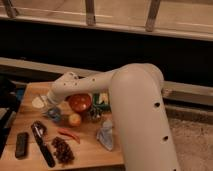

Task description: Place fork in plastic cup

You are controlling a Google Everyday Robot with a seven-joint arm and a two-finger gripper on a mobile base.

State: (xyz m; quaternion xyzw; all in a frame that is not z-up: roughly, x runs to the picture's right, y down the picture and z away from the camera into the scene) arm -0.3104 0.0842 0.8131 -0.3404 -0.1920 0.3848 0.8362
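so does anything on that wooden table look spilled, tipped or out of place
Nothing stands out. The red-orange bowl, small light-blue plastic cup, red chili pepper and black-handled tool sit undisturbed on the wooden table. The gripper hovers near the cup.

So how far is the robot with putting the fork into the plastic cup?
Done: the arm has reached the cup's area. In hand: the end effector hangs just above the plastic cup, by the red-orange bowl. Left: the fork is not visible, so the drop cannot be confirmed.
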